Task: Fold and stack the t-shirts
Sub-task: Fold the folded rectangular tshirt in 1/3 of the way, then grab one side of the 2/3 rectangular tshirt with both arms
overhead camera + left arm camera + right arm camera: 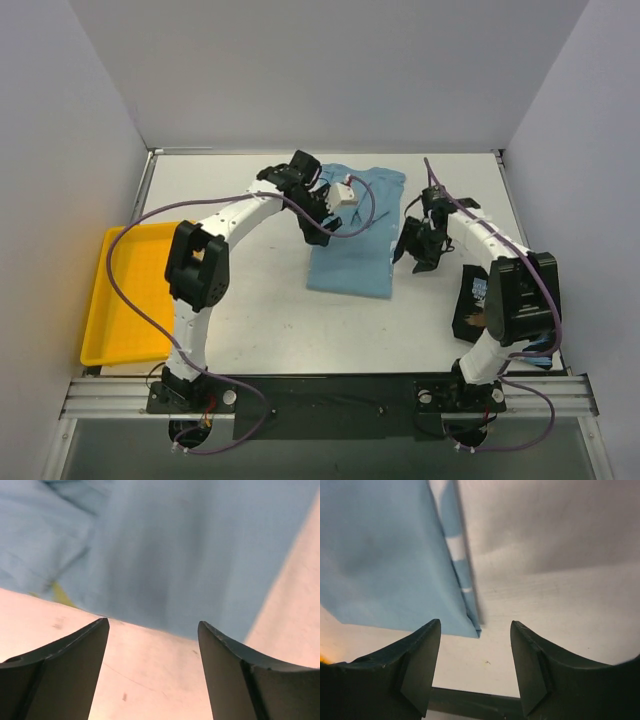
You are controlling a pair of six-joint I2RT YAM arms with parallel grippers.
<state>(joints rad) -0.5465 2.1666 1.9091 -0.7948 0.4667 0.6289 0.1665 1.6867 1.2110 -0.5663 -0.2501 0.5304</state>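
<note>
The light blue t-shirt (352, 240) lies folded into a long strip in the middle of the table. It also fills the top of the left wrist view (165, 550) and the upper left of the right wrist view (385, 560), where white print shows along its folded edge. My left gripper (318, 232) is open and empty over the shirt's left edge. My right gripper (418, 262) is open and empty just right of the shirt. The black t-shirt (477, 302) with pale print lies folded at the right, partly behind my right arm.
A yellow plastic tray (122, 300) sits at the table's left edge. Grey walls enclose the table on three sides. Purple cables loop from both arms over the table.
</note>
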